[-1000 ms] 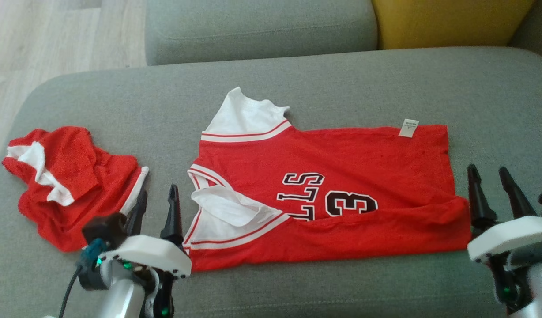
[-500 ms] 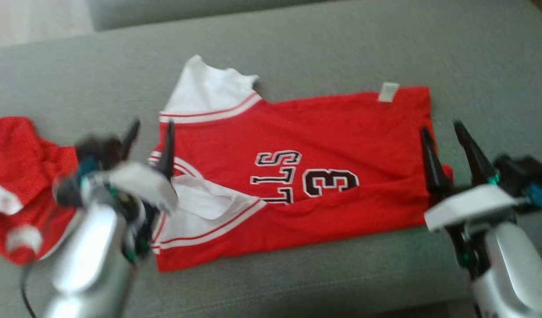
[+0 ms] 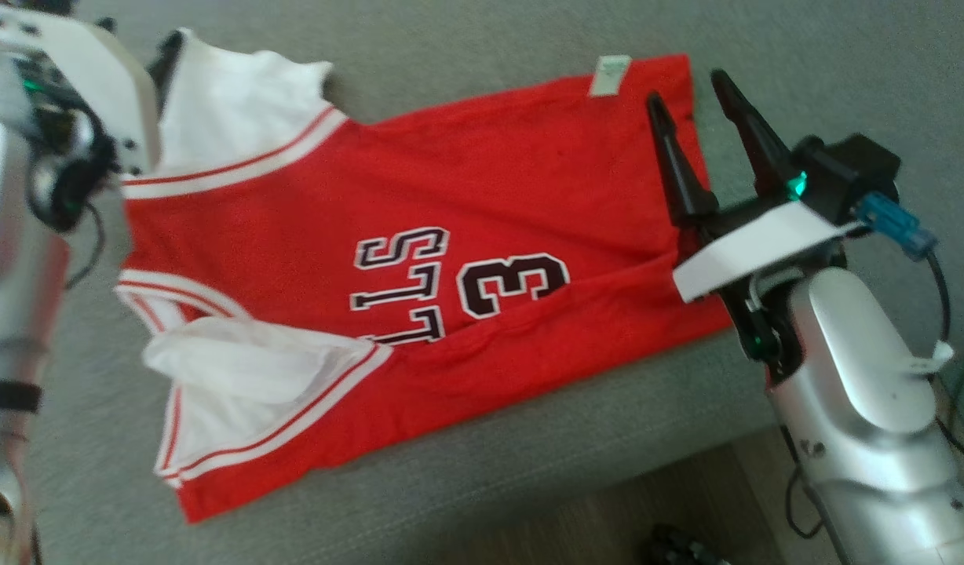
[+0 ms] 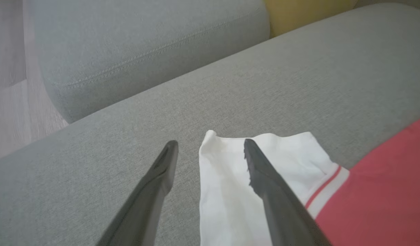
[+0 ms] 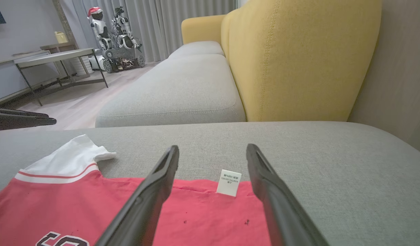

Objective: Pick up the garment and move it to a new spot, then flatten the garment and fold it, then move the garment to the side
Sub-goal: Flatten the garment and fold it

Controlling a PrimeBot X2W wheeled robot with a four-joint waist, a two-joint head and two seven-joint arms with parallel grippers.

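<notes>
Evidently, within the last second both arms have been carried from the near edge of the red jersey with white sleeves and black-and-white lettering [image 3: 482, 180] across to its far edge. The head camera has been tipped down as well, so the shift of the whole picture is not to be read as a move of the cloth.

The jersey is spread on the grey woven sofa seat [image 3: 812, 55], sleeves to the left and hem to the right. A near strip appears to be turned up over the lower part of the lettering. A grasp of the two far corners is judged to be in preparation, either for flattening or for the next fold. Nothing has been gripped yet.

The left pincer [image 4: 210, 143] is held wide, astride the left edge of the far white sleeve [image 4: 223, 194], one finger over bare sofa and the other over the sleeve. The right pincer [image 3: 688, 90] is likewise spread wide above the far right hem, with the small white label [image 5: 229, 182] framed between its fingers. Nothing is held by either. Contact with the cloth cannot be told.
</notes>
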